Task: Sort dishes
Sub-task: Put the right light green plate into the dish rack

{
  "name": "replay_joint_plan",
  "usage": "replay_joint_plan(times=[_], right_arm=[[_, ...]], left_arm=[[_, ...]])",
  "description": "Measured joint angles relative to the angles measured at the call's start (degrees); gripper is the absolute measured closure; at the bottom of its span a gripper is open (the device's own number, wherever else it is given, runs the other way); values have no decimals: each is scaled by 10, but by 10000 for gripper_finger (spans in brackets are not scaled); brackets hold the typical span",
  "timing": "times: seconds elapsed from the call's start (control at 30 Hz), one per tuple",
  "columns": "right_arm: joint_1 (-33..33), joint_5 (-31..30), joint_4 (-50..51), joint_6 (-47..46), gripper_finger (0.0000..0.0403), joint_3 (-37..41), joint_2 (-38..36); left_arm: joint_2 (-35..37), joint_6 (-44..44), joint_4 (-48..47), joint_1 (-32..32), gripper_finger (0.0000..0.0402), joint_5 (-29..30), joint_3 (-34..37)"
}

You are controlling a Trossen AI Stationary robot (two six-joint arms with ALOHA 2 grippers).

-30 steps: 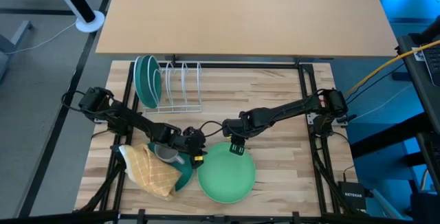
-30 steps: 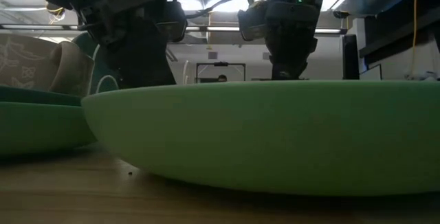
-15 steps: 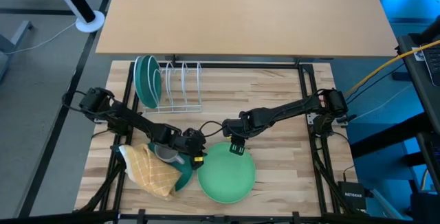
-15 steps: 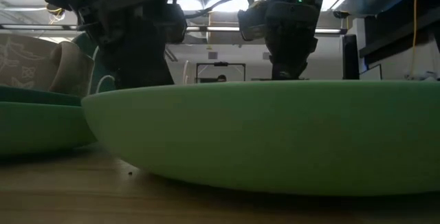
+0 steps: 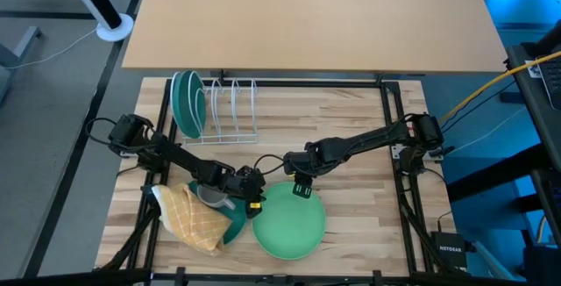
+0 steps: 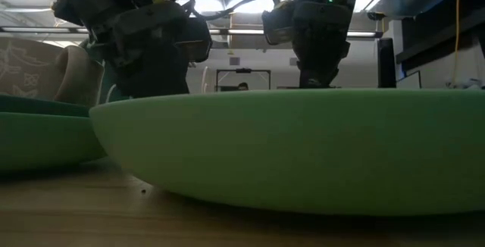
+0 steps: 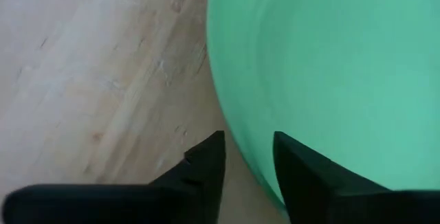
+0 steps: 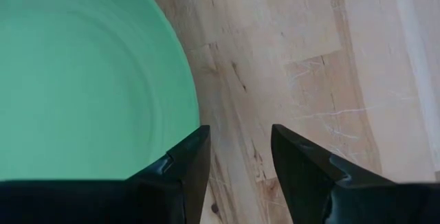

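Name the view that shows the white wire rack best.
The high view: the white wire rack shows whole from above, at the table's far left, with teal plates standing in its left end. The low view hides it behind the arms; neither wrist view shows it.

1. From overhead the scene is evenly and brightly lit; the wooden table (image 5: 351, 225) shows only faint, soft shadows under the two arms.
2. A strong blue glow colours the floor along the right edge of the overhead view.
3. At table height the picture is dim and backlit: bright ceiling lights beyond leave the arms as near-black silhouettes.
4. There the light green plate (image 6: 303, 148) fills the frame, soft and out of focus, with a dark shadow beneath it.
5. Both wrist views are bright but slightly blurred, the wood grain pale and washed out.
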State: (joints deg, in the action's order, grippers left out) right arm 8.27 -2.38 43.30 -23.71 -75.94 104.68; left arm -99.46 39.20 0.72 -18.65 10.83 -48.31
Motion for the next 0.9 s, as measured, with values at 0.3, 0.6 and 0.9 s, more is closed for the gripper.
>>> replay_joint_plan(times=[0.3, 0.6, 0.9], right_arm=[[0, -40, -2, 1, 244, -17, 0], [0, -98, 52, 49, 244, -84, 0], [0, -190, 192, 80, 244, -192, 0]], left_arm=[[0, -4, 5, 0, 394, -2, 0], [0, -4, 23, 4, 397, -1, 0], [56, -53, 20, 45, 399, 7, 1]])
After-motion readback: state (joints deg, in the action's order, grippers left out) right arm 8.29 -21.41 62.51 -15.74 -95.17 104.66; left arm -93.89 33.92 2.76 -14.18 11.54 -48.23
